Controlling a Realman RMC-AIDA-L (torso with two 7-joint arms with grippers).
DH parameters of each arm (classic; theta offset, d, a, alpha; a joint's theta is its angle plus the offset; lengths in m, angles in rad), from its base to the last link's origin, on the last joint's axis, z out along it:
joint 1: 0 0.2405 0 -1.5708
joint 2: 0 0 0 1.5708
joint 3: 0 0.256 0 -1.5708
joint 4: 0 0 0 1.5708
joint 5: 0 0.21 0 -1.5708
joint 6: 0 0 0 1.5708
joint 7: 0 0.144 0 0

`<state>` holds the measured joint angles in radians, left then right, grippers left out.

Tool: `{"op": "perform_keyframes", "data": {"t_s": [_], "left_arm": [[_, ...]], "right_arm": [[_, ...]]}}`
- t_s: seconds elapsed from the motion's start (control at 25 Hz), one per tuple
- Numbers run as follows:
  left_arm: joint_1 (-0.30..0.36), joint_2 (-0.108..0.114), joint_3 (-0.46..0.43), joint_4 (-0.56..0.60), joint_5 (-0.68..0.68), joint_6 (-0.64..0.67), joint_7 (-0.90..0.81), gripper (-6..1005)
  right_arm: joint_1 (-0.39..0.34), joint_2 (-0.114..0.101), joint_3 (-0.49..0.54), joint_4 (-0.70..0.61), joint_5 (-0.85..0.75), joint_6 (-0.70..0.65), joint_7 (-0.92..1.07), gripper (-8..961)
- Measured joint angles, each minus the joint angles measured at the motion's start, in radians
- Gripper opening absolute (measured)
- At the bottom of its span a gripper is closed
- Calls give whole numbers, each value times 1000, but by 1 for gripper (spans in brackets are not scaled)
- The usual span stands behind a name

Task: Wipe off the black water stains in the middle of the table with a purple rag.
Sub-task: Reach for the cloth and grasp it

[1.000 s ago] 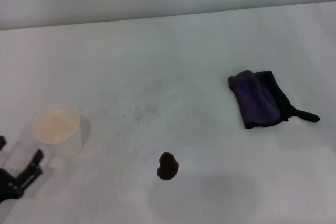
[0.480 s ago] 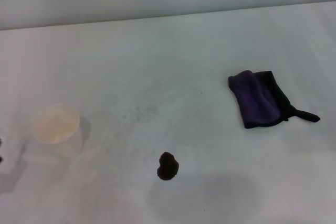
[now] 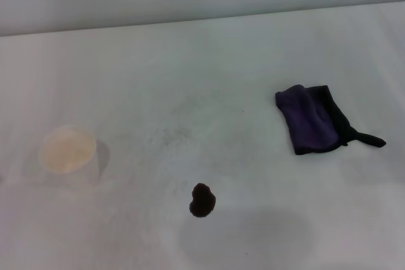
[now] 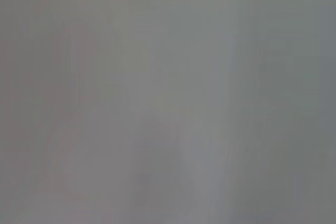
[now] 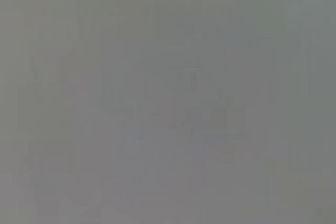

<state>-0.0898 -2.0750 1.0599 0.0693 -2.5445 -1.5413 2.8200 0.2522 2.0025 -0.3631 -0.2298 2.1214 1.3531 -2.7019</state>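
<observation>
Jaws of both grippers are out of sight: neither the left gripper nor the right gripper appears in the head view, and both wrist views show only a featureless grey blur, so nobody could tell from these pictures whether either is open, closed or holding anything.

On the white table (image 3: 209, 61) lie 3 things. The purple rag (image 3: 310, 120) sits on the right side, at middle depth, folded flat. Its long axis runs from far-left to near-right, with black edging along its right side and a thin black tail (image 3: 369, 138) trailing off toward the right edge. The black water stain (image 3: 202, 200) is a single small, lobed dark blob near the centre, closer to the robot than the rag, and well apart from it to the near left. Faint grey speckled smudges (image 3: 171, 134) mark the tabletop just beyond the stain.

Because the rag lies on the robot's right, the right arm is probably the nearer one to fetch it. The likely next move is a reach to the rag, then a sweep toward the near left to meet the stain.

A white paper cup (image 3: 69, 156) stands upright on the left side, well clear of the stain. Its opening shows a pale cream inside, and whether that is contents or bare cup cannot be told.
</observation>
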Motion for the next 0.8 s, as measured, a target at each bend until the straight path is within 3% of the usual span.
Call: {"op": "perform_keyframes", "data": {"t_s": [0.48,0.8], "left_arm": [[-127,0,-6,2,-71,123,-3,887],[-166,-1,-11,3,-109,146,-18,887]], "right_arm": [[10,1,0,17,1,-20,2,869],[9,1,-2,18,0,-11,5,869]]}}
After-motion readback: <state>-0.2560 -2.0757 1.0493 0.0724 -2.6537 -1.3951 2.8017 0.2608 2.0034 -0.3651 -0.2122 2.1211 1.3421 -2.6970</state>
